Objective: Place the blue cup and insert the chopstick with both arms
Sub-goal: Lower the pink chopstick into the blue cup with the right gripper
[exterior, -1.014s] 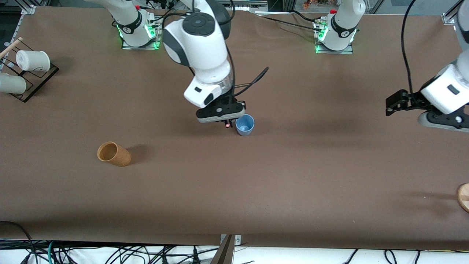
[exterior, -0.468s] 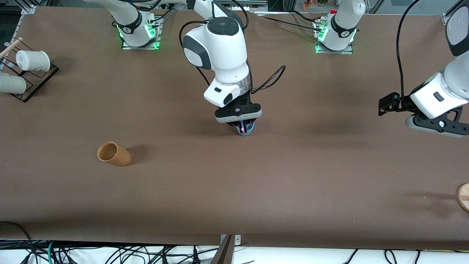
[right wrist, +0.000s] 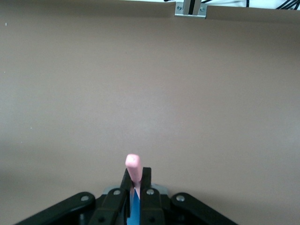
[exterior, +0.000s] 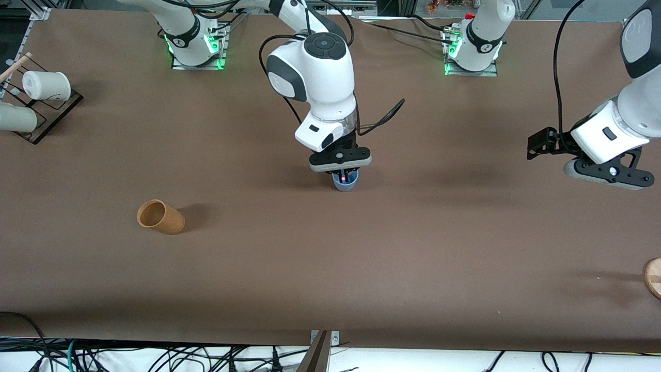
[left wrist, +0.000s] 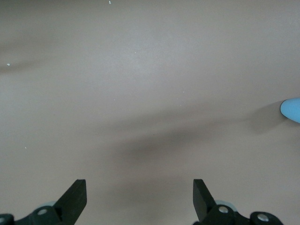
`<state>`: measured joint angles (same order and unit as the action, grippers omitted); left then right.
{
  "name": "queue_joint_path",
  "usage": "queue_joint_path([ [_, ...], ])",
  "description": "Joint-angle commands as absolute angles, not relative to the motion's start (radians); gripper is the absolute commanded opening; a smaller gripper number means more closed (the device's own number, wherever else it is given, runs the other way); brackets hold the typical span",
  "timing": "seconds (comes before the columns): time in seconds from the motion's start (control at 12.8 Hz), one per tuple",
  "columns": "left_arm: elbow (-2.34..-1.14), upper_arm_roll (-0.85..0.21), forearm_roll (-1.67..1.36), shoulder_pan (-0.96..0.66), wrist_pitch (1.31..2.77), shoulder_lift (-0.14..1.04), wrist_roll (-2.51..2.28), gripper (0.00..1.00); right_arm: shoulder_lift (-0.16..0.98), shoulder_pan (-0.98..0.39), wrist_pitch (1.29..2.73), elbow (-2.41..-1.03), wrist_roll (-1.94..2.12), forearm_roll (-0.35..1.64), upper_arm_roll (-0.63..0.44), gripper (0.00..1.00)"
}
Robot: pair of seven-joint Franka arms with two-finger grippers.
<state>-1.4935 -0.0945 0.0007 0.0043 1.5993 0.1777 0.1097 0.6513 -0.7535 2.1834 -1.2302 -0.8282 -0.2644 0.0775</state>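
No legible brand or lettering appears on any item; the arm bases show only small marks that cannot be read.

The brown table [exterior: 423, 258] is bare over most of its surface, with wide open room at its near edge and between the two arms. A metal bracket [right wrist: 190, 8] sits at that near edge.

The right arm [exterior: 315, 77] reaches from its base to the table's middle. The left arm [exterior: 627, 119] hangs over bare surface toward its own end of the table.

A black wire rack [exterior: 44, 111] carrying two white cups [exterior: 45, 85] on their sides stands at the right arm's end, well apart from the work area. A tan cup [exterior: 161, 217] stands upright, nearer the front camera than the blue cup and toward the right arm's end. A round wooden object [exterior: 653, 277] is cut off at the left arm's end.

The left gripper [left wrist: 139, 199] has its fingers spread wide and holds nothing.

The right gripper [exterior: 342, 173] is directly over the blue cup [exterior: 345, 182], which stands upright at mid-table. Its fingers are clamped on the pink chopstick [right wrist: 133, 169], held upright above the cup's mouth.
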Motion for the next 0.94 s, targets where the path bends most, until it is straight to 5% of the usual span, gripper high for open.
queue_joint_path([
  [0.0, -1.496, -0.097, -0.028, 0.0, 1.614, 0.169, 0.121, 1.0, 0.643, -0.773, 2.183, -1.264, -0.893, -0.299, 0.072, 0.0],
  [0.16, -1.496, -0.095, -0.029, -0.003, 1.614, 0.169, 0.123, 1.0, 0.644, -0.773, 2.183, -1.279, -0.896, -0.325, 0.074, 0.05],
  [0.23, -1.494, -0.095, -0.029, 0.001, 1.614, 0.17, 0.124, 1.0, 0.644, -0.772, 2.187, -1.281, -0.896, -0.324, 0.074, 0.69],
  [0.31, -1.494, -0.095, -0.029, 0.005, 1.614, 0.172, 0.126, 1.0, 0.644, -0.77, 2.204, -1.281, -0.894, -0.324, 0.074, 1.0],
  [0.86, -1.493, -0.095, -0.031, -0.002, 1.614, 0.175, 0.124, 1.0, 0.534, -0.654, 2.088, -1.305, -0.815, -0.258, 0.081, 1.0],
])
